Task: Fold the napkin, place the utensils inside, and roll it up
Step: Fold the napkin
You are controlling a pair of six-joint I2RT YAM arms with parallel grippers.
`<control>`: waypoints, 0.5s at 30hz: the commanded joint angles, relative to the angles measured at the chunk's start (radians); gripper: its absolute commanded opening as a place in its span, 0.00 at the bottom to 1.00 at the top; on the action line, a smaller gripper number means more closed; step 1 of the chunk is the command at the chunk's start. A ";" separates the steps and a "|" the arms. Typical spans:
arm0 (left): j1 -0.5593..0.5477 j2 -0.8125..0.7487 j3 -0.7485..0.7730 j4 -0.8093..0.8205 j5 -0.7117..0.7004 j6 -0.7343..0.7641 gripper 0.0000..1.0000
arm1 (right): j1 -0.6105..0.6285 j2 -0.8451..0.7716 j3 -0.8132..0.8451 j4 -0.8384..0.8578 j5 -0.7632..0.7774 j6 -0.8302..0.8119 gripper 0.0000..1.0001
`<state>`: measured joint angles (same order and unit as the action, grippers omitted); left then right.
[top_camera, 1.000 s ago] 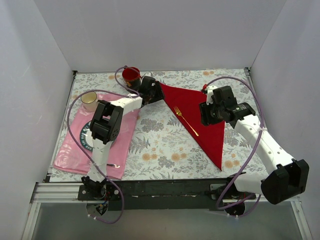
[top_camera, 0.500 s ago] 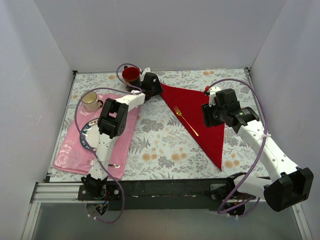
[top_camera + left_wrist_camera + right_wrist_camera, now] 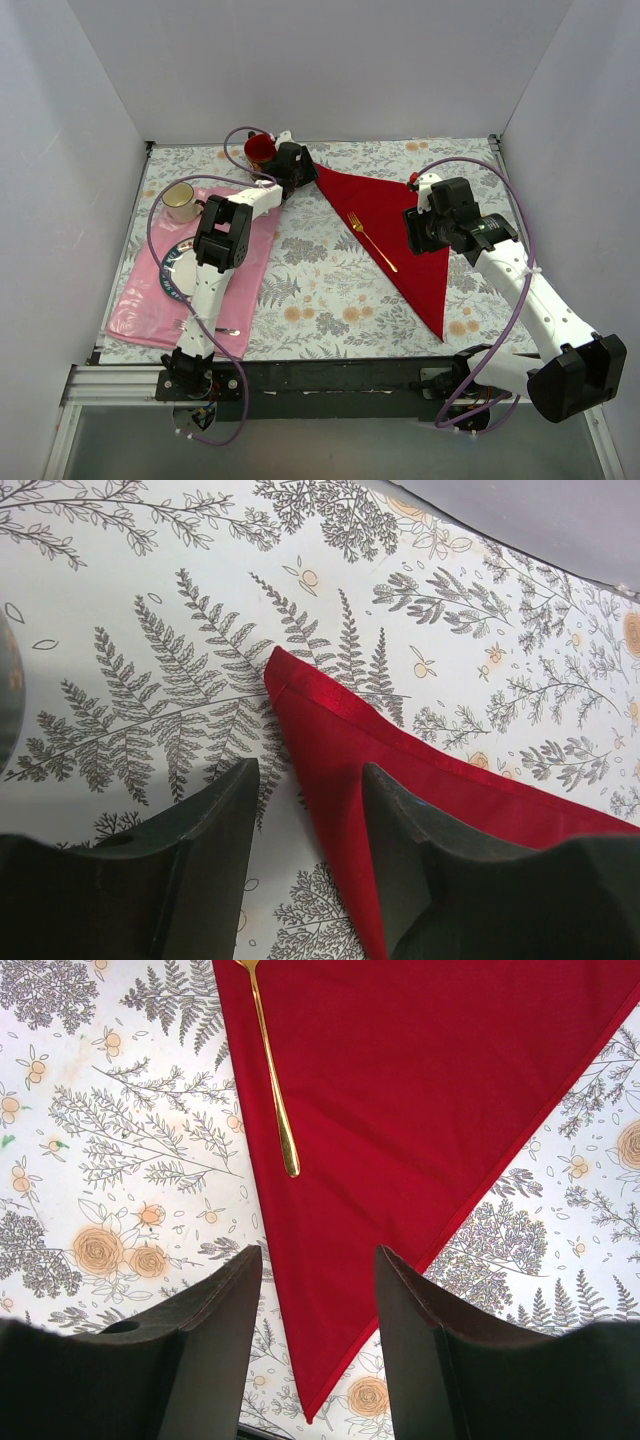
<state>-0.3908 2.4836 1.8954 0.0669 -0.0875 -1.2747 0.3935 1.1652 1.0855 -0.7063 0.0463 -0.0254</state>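
Note:
The red napkin (image 3: 395, 235) lies folded into a triangle on the floral table. A gold fork (image 3: 372, 241) lies on it near its left folded edge, also in the right wrist view (image 3: 272, 1080). My left gripper (image 3: 297, 172) is open just above the napkin's far left corner (image 3: 300, 695), one finger over the cloth, one over the table. My right gripper (image 3: 418, 232) is open and empty above the napkin's right part (image 3: 420, 1090), with the near tip between its fingers.
A red cup (image 3: 260, 150) stands at the back left next to the left gripper. A pink placemat (image 3: 150, 310) on the left bears a plate (image 3: 175, 268), a beige mug (image 3: 179, 200) and silver cutlery (image 3: 225, 331).
The left gripper has shifted slightly left along the napkin's far corner, its arm stretched further. The right arm moved a little earlier and now holds still. Napkin and fork unchanged.

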 commanded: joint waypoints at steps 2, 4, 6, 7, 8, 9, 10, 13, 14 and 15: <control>0.010 0.035 0.036 0.005 0.038 0.012 0.44 | -0.002 -0.013 0.013 -0.002 0.003 0.005 0.57; 0.010 0.044 0.059 0.011 0.046 0.018 0.42 | -0.002 -0.016 0.011 -0.005 0.003 0.007 0.57; 0.012 0.057 0.080 0.011 0.051 0.034 0.37 | -0.002 -0.013 0.013 -0.012 0.003 0.008 0.57; 0.013 0.061 0.096 0.019 0.055 0.041 0.34 | -0.002 -0.012 0.014 -0.021 0.001 0.010 0.57; 0.013 0.070 0.108 0.024 0.064 0.050 0.33 | -0.002 -0.013 0.020 -0.025 0.001 0.012 0.57; 0.013 0.075 0.120 0.025 0.072 0.063 0.28 | -0.002 -0.015 0.024 -0.028 -0.003 0.013 0.57; 0.013 0.081 0.134 0.016 0.078 0.080 0.26 | -0.002 -0.016 0.027 -0.033 -0.006 0.016 0.57; 0.015 0.093 0.183 0.008 0.086 0.107 0.18 | -0.002 -0.025 0.037 -0.036 -0.011 0.018 0.57; 0.013 0.092 0.192 0.008 0.086 0.115 0.17 | -0.002 -0.029 0.037 -0.041 -0.007 0.018 0.57; 0.015 0.081 0.195 0.008 0.086 0.120 0.16 | -0.002 -0.027 0.037 -0.041 -0.006 0.018 0.57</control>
<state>-0.3820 2.5847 2.0323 0.0868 -0.0181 -1.2156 0.3935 1.1641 1.0855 -0.7330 0.0452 -0.0181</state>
